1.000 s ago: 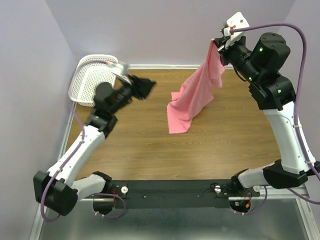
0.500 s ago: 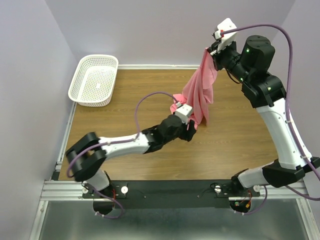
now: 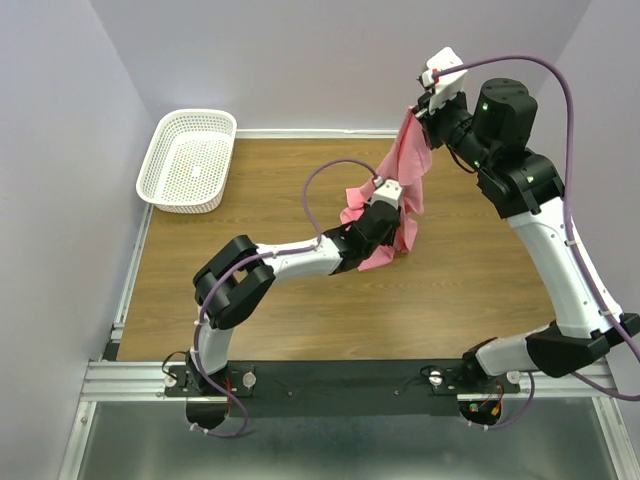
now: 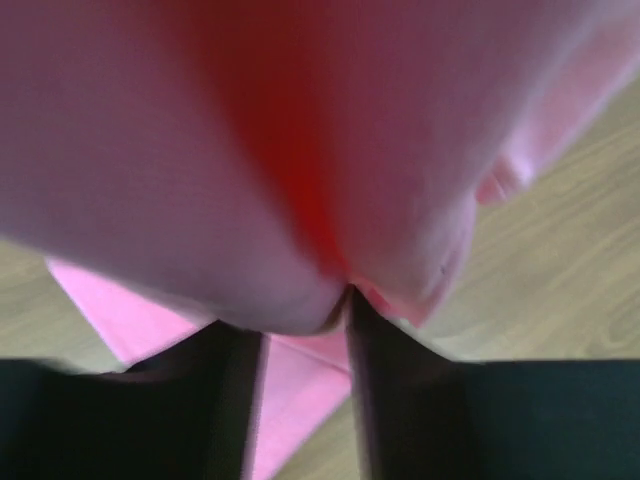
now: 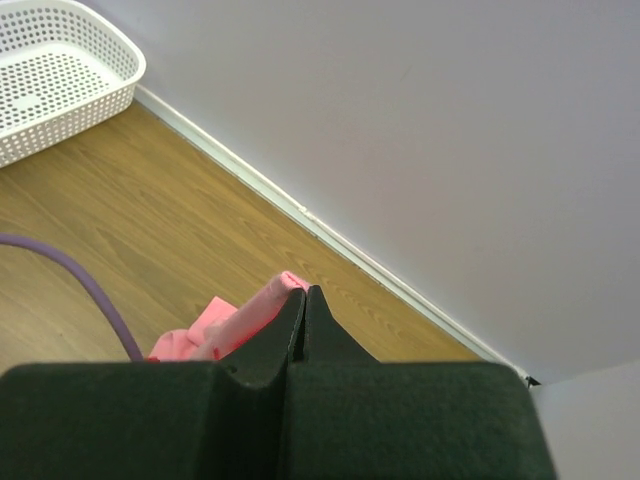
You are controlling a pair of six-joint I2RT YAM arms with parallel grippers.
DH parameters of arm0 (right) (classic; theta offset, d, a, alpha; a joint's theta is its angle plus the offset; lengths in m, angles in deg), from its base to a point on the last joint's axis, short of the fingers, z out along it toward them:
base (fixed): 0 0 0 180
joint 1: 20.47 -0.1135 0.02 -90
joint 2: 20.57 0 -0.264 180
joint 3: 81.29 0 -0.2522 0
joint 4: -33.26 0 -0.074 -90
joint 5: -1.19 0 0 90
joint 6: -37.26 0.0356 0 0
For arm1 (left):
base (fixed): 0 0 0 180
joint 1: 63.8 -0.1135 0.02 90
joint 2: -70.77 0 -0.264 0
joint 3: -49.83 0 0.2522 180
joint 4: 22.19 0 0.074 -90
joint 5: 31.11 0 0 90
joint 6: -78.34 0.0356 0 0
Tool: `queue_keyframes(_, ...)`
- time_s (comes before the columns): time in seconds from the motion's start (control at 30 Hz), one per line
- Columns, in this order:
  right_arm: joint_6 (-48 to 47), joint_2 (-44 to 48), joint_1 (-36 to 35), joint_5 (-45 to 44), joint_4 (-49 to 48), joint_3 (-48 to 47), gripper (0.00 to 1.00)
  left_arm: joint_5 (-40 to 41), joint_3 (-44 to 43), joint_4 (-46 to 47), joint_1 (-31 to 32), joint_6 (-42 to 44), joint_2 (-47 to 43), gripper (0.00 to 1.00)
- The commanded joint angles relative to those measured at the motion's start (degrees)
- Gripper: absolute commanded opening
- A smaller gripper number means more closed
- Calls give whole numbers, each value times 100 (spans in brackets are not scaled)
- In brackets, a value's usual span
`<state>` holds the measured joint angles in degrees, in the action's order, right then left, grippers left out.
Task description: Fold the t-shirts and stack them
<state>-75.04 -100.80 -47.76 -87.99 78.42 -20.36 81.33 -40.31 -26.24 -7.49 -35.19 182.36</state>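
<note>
The pink t-shirt [image 3: 408, 170] hangs bunched from my right gripper [image 3: 416, 108], which is shut on its top edge high above the back of the table; the lower end trails on the wood. In the right wrist view the shut gripper [image 5: 303, 293] pinches a pink fold [image 5: 250, 312]. My left gripper [image 3: 392, 215] reaches in at the shirt's lower part. In the left wrist view the gripper [image 4: 295, 325] stands open, its dark fingers [image 4: 385, 390] apart, with the pink cloth [image 4: 250, 150] draped over the tips and more of it lying between them.
A white mesh basket [image 3: 156, 160] stands at the back left corner, also in the right wrist view [image 5: 122, 78]. The left arm's purple cable [image 3: 320, 180] loops above the table. Walls enclose the table at the back and both sides.
My left arm has swung from the basket across to the hanging shirt and pushed further into its lower part. My right gripper has shifted slightly left with the shirt.
</note>
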Motion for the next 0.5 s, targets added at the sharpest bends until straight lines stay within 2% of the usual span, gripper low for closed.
queue_keyframes(0.0,33,174,4,-205,-81,55,1,-265,-131,224,-156,103,82,33)
queue_keyframes(0.07,60,165,4,-187,-81,46,1,-494,-246,224,-269,112,205,3)
queue_keyframes(0.1,60,156,4,-196,-72,46,1,-547,-263,224,-296,120,223,0)
queue_keyframes(0.2,-63,139,4,-381,-81,3,1,-565,-167,268,-314,383,-32,0)
queue_keyframes(0.3,-370,8,4,-915,-116,-268,1,-232,61,233,-393,743,-812,0)
queue_keyframes(0.37,-502,-151,65,-1434,-273,-558,1,-108,62,128,-603,1069,-1515,0)
queue_keyframes(0.47,-599,-563,215,-2004,-633,-1235,0,-466,-394,-197,-1297,1314,-2244,0)
